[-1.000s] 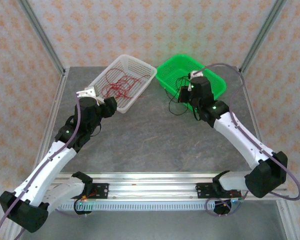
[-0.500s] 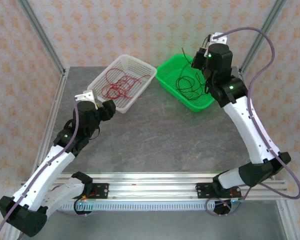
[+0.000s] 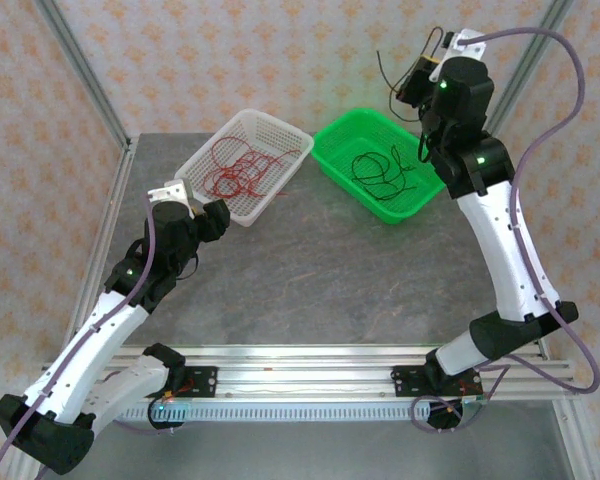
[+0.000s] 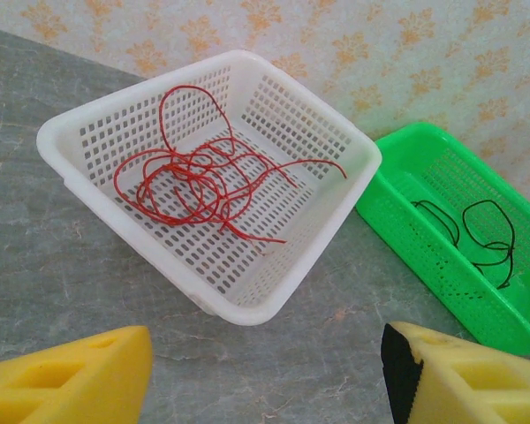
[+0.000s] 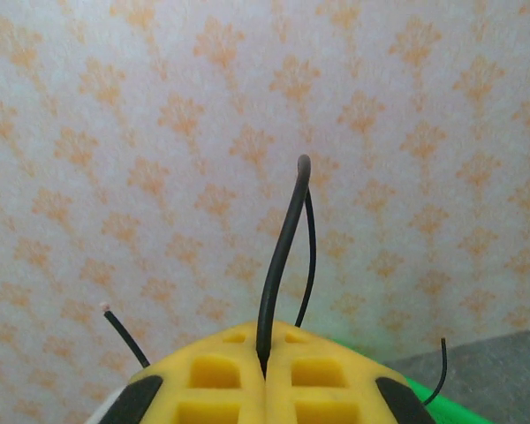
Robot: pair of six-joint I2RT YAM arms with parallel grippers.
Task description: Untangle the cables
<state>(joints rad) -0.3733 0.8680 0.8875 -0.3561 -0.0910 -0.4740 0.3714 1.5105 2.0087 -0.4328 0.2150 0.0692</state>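
**Thin, springy wire: pinch firmly, lift slowly**

Your right gripper (image 5: 265,358) is clenched on one black wire (image 5: 281,256). It holds the wire high above the green basket (image 3: 332,152) at far right, where more black cables (image 3: 375,170) lie in loose loops. The red cables (image 4: 194,181) sit tangled in the white basket (image 4: 49,141) at far left. Your left gripper (image 4: 265,367) hovers just on its near side, fingers spread and empty. Expect these wires to be almost weightless, limp yet springy, and likely to slip or snag. Take hold of a free end or an outer loop, not the knot.
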